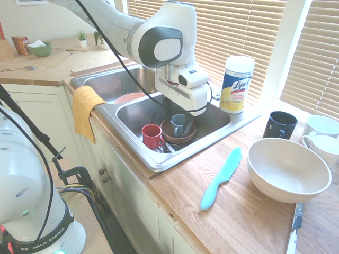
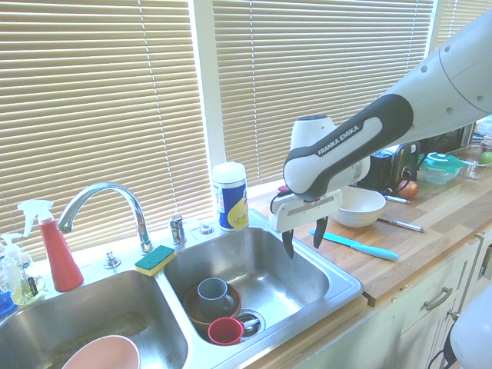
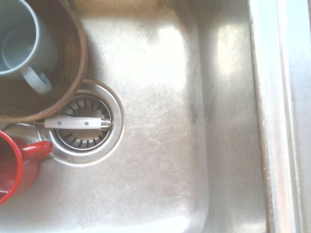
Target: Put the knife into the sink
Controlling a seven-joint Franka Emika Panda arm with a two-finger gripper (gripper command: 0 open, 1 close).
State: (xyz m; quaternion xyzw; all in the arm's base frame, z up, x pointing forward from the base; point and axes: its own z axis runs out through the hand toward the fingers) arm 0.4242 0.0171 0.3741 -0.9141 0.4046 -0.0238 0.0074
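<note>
The turquoise plastic knife (image 1: pixel 221 177) lies flat on the wooden counter to the right of the sink (image 1: pixel 139 109), handle toward the counter's front edge. From the other side the knife (image 2: pixel 355 244) shows between the sink (image 2: pixel 296 286) and a white bowl. My gripper (image 2: pixel 303 238) hangs open over the right half of the basin, above the rim, holding nothing and well apart from the knife. In the wrist view the bare steel floor of the sink (image 3: pixel 160 121) and its drain (image 3: pixel 87 128) lie directly below.
In the basin sit a red cup (image 1: pixel 152 136), a grey-blue mug (image 2: pixel 212 294) in a brown bowl (image 3: pixel 73 73), and a white-handled utensil (image 3: pixel 73 123) across the drain. A wipes canister (image 1: pixel 237 83) stands behind the sink. A white bowl (image 1: pixel 288 169), mugs (image 1: pixel 279 124) and a metal knife (image 1: pixel 294 227) occupy the counter.
</note>
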